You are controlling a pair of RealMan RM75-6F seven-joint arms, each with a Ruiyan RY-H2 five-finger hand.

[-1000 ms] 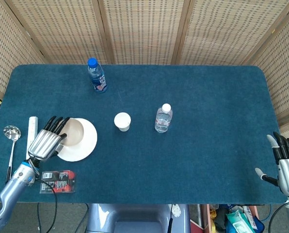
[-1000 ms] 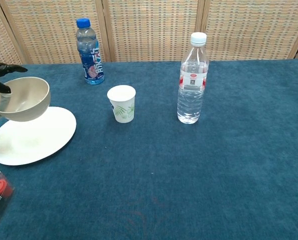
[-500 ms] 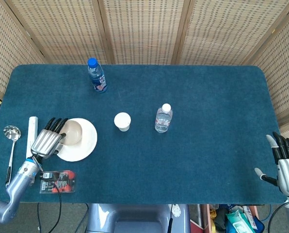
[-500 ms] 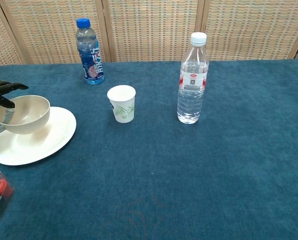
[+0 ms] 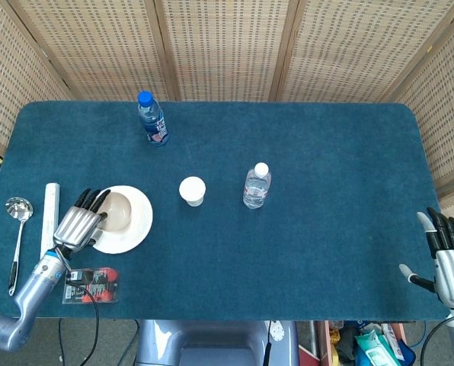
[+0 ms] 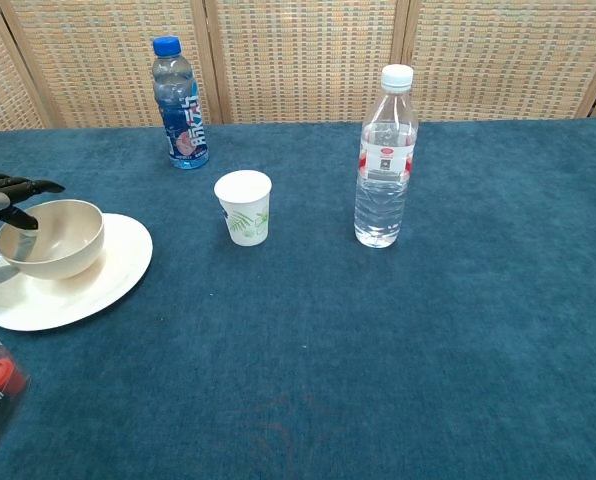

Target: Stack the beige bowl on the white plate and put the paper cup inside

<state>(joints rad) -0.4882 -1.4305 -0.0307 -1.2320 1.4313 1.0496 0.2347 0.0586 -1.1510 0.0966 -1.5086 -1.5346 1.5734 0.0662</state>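
Head view, read from left to right: the left hand (image 5: 78, 226) is seen at the left edge of the white plate (image 5: 139, 221), its dark fingertips hooked over the near rim of the beige bowl (image 5: 115, 210), which it grips. The bowl appears seated on the plate, toward the plate's left side; in the chest view the bowl (image 6: 53, 238) is shown upright and touching the plate (image 6: 98, 285), with fingers (image 6: 18, 185) draped over its left rim and into its mouth.

To the right of the plate, apart from it, the paper cup (image 5: 192, 190) stands upright on the blue table (image 5: 326, 152). From the left hand, the cup lies to the right and slightly farther back. It is judged much nearer the left hand than the right hand (image 5: 449, 263), which is held at the far right table edge, fingers spread and holding nothing.

The cup (image 6: 244, 206) is white with a green leaf print, mouth up, and seems empty. Its long axis is vertical, so a side grasp would suit it.
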